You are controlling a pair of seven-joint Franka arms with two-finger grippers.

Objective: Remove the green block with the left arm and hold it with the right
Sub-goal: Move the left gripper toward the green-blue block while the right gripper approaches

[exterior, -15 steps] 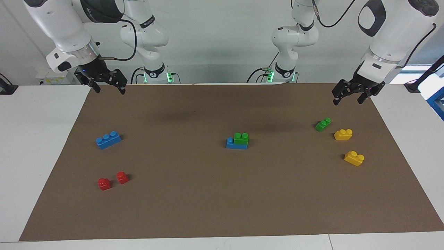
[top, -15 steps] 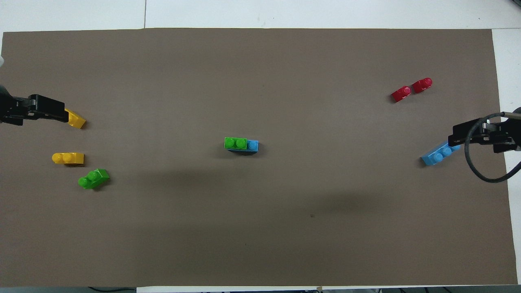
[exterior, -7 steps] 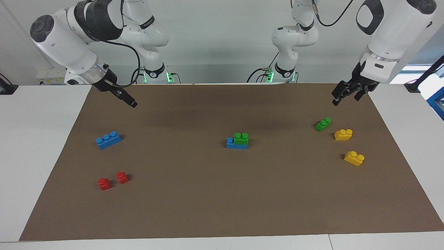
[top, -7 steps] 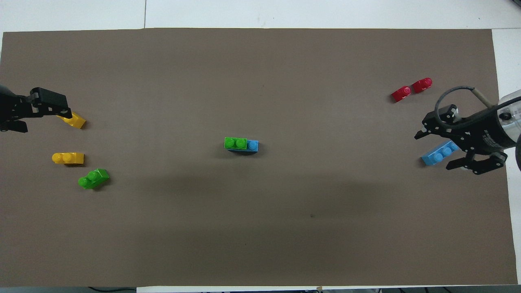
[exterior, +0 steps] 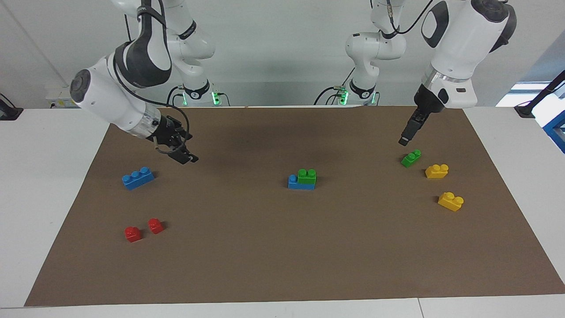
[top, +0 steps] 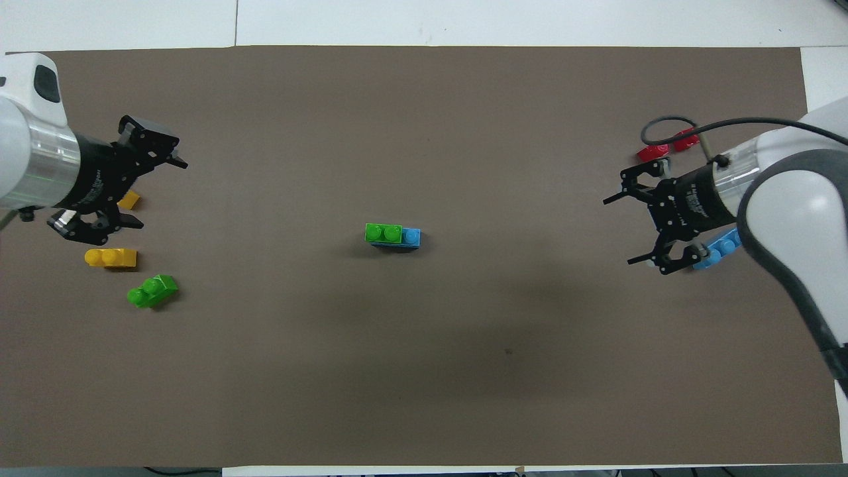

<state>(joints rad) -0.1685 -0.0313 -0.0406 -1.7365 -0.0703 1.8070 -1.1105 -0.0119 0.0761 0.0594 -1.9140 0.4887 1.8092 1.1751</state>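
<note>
Centrally, green block (exterior: 306, 176) sits on blue brick (exterior: 295, 183); both pincers spread.

Blocks on the brown mat (exterior: 282, 265), eight in all.

Blue three-stud bricks: two. One (exterior: 138, 178) lies alone toward the right arm's end; the other (exterior: 295, 183) sits mid-mat as the base of a stack.

Green: two. The green block (exterior: 306, 176), bright and chunky, sits on that blue base. A slimmer, darker green block (exterior: 411, 157) lies toward the left arm's end.

Yellow two-stud blocks: two (exterior: 437, 171) (exterior: 450, 201), both toward the left arm's end.

Red small blocks: two (exterior: 133, 233) (exterior: 156, 225), side by side, toward the right arm's end.

Stacks: one. Loose blocks: six.

Arms: two, each with one gripper.
</note>
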